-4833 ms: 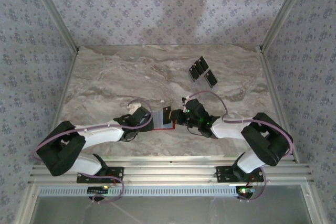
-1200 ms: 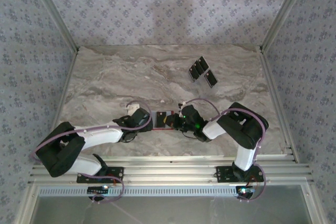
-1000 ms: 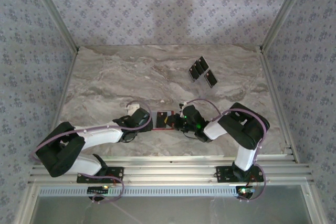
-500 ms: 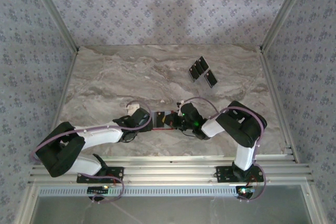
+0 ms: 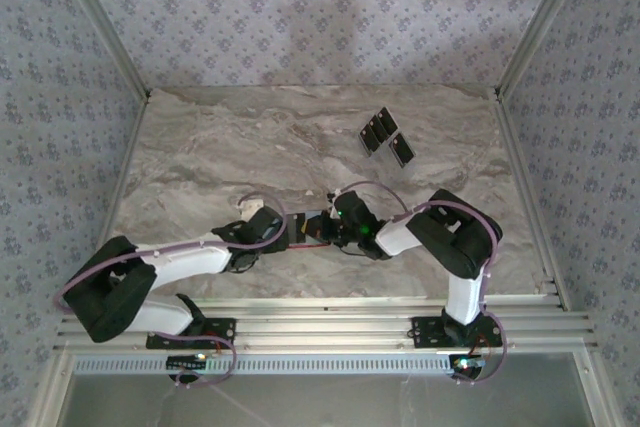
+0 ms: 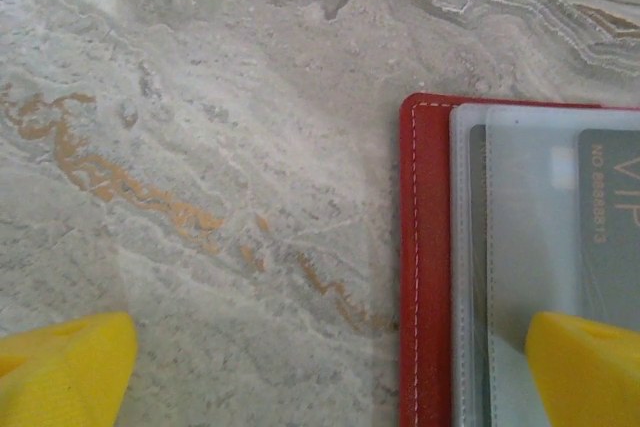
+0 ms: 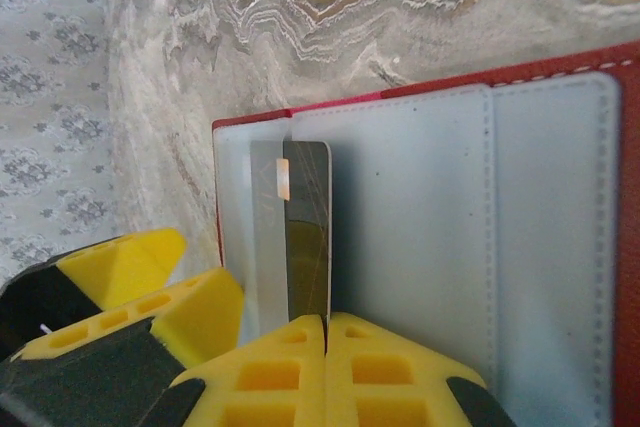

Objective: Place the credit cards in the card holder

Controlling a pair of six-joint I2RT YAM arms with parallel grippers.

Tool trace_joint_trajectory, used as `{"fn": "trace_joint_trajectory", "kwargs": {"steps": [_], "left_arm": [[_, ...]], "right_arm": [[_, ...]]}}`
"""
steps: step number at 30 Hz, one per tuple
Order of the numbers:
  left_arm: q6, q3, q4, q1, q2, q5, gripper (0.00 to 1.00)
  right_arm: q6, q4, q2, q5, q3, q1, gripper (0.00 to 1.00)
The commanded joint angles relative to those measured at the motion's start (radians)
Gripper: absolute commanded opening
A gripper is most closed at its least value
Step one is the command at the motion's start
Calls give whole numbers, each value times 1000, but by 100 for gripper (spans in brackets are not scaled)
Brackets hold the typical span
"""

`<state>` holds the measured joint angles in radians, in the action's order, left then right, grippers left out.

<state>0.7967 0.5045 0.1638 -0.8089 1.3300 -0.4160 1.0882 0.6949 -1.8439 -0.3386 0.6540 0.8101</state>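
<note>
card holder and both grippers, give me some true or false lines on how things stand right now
1. The card holder lies open on the table, pale pockets facing up. True.
2. The left gripper is clamped shut. False: its jaws stand wide apart, one side over the holder and the other over bare table.
3. The right gripper is shut on a dark card over the holder's pockets. True.
4. The spare cards lie at the near left corner of the table. False: they lie on the far right part, well away from the holder.
</note>
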Motion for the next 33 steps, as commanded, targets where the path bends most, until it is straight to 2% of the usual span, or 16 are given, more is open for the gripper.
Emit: {"fn": "trace_joint_trajectory", "kwargs": {"steps": [1, 3, 5, 9, 13, 18, 20, 26, 33], "left_arm": [[-10, 17, 100, 17, -51, -11, 100], [-15, 30, 122, 39, -75, 0, 100], [-26, 38, 140, 66, -92, 15, 100], [-40, 45, 179, 110, -115, 19, 100], [-40, 33, 213, 143, -117, 13, 100], [-37, 15, 224, 173, -105, 13, 100], [-32, 15, 222, 179, -94, 14, 100], [-25, 20, 200, 184, -39, 29, 100], [-34, 29, 168, 184, 17, 51, 100]], "right_arm": [[-87, -221, 48, -12, 42, -4, 17], [-134, -326, 82, -18, 84, -11, 32], [-180, -420, 106, -26, 126, -16, 40], [-274, -622, 134, -11, 226, -24, 43], [-350, -805, 107, 30, 331, -29, 38], [-422, -937, 31, 61, 437, -25, 18], [-441, -963, 7, 77, 465, -20, 14], [-450, -1019, -45, 114, 521, -5, 11], [-487, -1026, -94, 101, 576, 3, 11]]}}
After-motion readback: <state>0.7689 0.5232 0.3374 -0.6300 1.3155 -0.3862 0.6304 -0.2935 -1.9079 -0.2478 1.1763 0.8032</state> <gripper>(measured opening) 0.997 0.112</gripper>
